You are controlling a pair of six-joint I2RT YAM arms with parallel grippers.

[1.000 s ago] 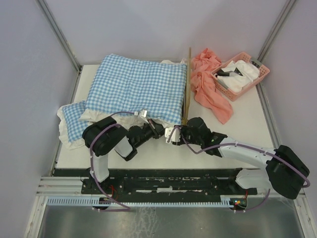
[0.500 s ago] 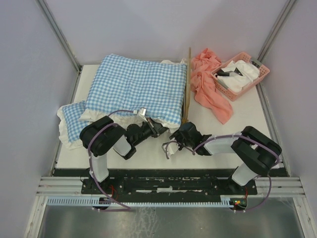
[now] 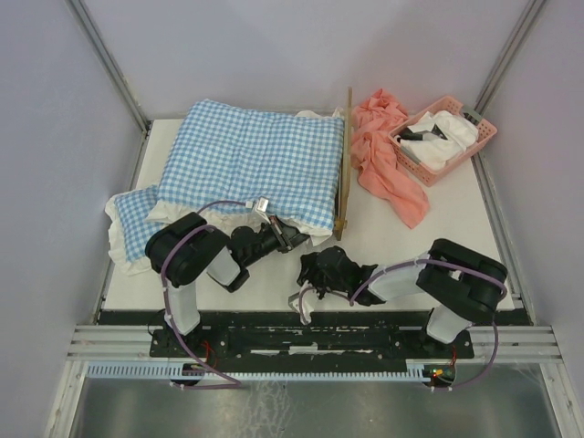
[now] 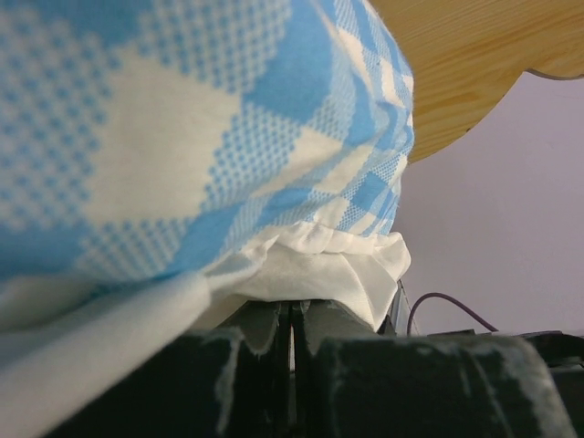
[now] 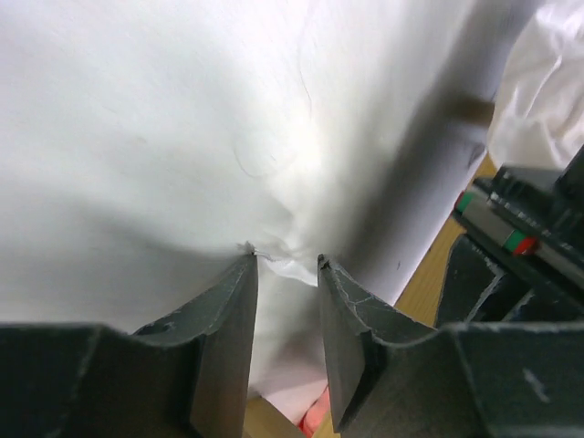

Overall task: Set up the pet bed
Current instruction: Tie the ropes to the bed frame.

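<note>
The pet bed (image 3: pixel 344 155) shows only as a thin light-wood headboard edge, because the blue-and-white checked cushion (image 3: pixel 251 160) covers the rest. My left gripper (image 3: pixel 292 239) is tucked under the cushion's near right corner. In the left wrist view its jaws (image 4: pixel 292 315) are shut, and the white frill (image 4: pixel 319 274) drapes over the tips, with the cushion (image 4: pixel 182 137) and wood (image 4: pixel 474 64) above. My right gripper (image 3: pixel 308 274) sits nearer the front edge, apart from the bed. Its jaws (image 5: pixel 287 260) stand a finger's width apart, tips against white fabric (image 5: pixel 182 137) with a small pucker between them.
A small checked pillow (image 3: pixel 132 228) lies at the left table edge. A coral cloth (image 3: pixel 383 160) is spread right of the headboard. A pink basket (image 3: pixel 482 128) holding white items stands at the back right corner. Walls close in on three sides.
My right arm has folded back, and its gripper has moved from the bed's near corner toward the front edge, jaws slightly narrower. The left gripper and cushion have stayed put.
</note>
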